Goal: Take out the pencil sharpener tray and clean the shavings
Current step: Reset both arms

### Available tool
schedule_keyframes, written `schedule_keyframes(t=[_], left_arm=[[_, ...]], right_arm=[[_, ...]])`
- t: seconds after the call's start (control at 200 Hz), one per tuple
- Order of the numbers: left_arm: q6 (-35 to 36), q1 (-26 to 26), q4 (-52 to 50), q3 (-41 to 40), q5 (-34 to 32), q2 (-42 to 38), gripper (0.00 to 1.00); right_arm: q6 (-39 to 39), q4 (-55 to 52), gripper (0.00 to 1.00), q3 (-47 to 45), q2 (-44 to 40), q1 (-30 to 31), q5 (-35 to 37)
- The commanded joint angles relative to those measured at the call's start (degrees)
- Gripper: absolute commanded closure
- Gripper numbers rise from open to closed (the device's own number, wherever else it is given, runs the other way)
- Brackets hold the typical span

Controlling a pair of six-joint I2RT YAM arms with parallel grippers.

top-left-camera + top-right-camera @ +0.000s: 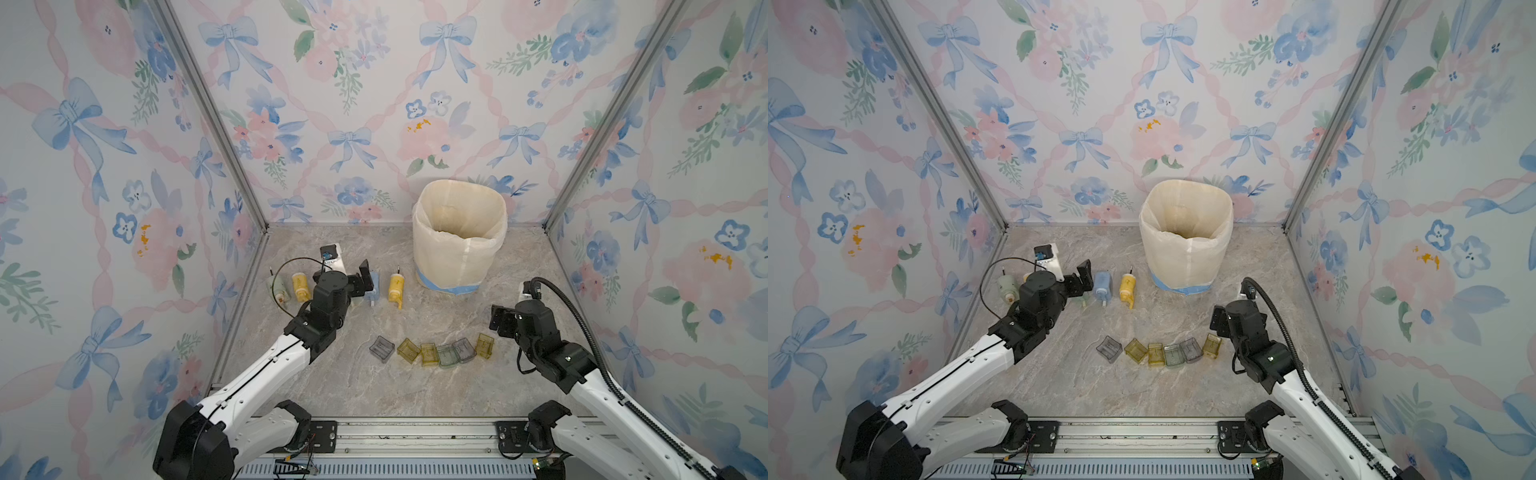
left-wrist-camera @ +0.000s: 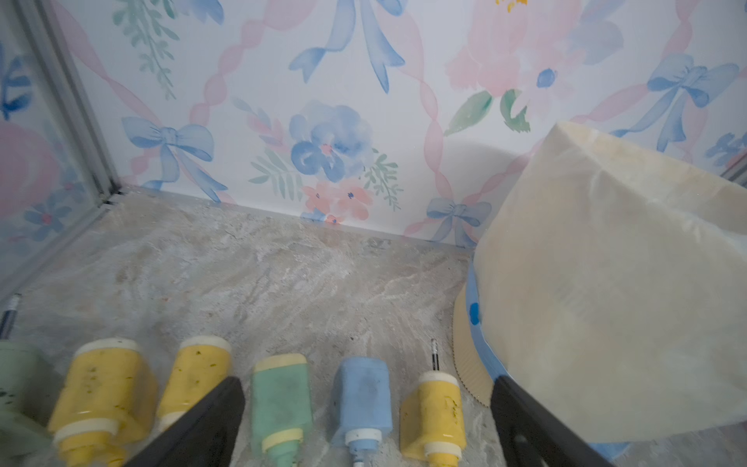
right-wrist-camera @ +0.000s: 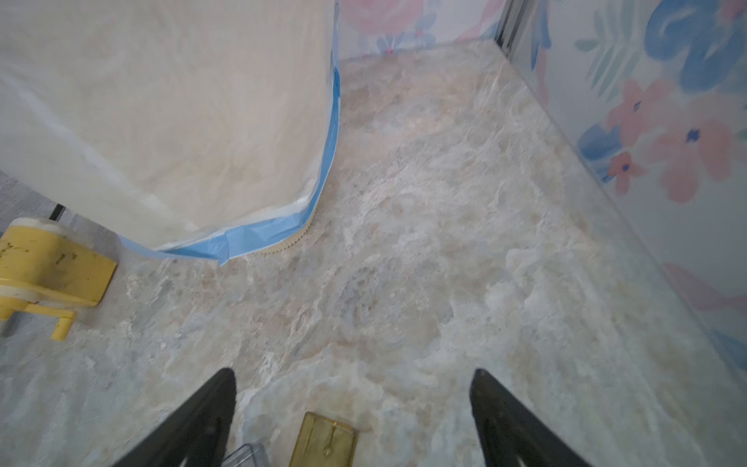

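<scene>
Several pencil sharpeners lie in a row at the back left: yellow (image 2: 105, 396), green (image 2: 281, 400), blue (image 1: 372, 291) and yellow (image 1: 395, 289). My left gripper (image 1: 361, 278) hovers open over this row, straddling the green and blue bodies in the left wrist view, holding nothing. Several translucent sharpener trays lie in a curved row at mid-table, from a grey one (image 1: 381, 349) to a yellow one (image 1: 484, 345). My right gripper (image 1: 500, 320) is open and empty just beyond that yellow tray (image 3: 325, 440). Shavings are out of view.
A bin lined with a white bag (image 1: 459, 237) stands at the back centre-right, its base taped in blue (image 3: 258, 238). Floral walls close three sides. The left arm's black cable (image 1: 286, 266) loops over the leftmost sharpeners. A rail (image 1: 415, 432) runs along the front.
</scene>
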Motion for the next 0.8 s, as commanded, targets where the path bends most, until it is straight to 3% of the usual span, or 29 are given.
schedule_keyframes(t=[0.0, 0.165, 0.255, 0.355, 0.61, 0.795], left_arm=[[7.92, 2.93, 0.11, -1.1, -4.06, -3.68, 0.02], [10.32, 12.33, 1.84, -2.86, -2.39, -4.75, 0.02], [12.12, 17.05, 7.73, -8.76, -0.7, -3.95, 0.02], [12.57, 22.02, 16.91, -14.86, 7.74, -1.6, 0.02], [10.36, 29.99, 27.27, -18.44, 14.58, 8.34, 0.02], [11.47, 31.45, 37.79, -20.21, 17.89, 16.72, 0.02]], right_arm=[[-8.26, 11.61, 0.05, -4.12, -1.89, -1.98, 5.32], [-8.5, 24.01, 0.0, -7.95, -1.52, -7.35, 6.27], [-10.97, 31.46, 0.02, -9.62, 0.75, -8.16, 8.41], [-14.91, 37.4, 0.03, -10.31, 5.65, -8.86, 12.85], [-14.85, 48.14, 0.03, -13.5, 13.43, -11.67, 13.45], [-16.99, 54.09, 0.03, -15.29, 17.77, -13.37, 14.43]])
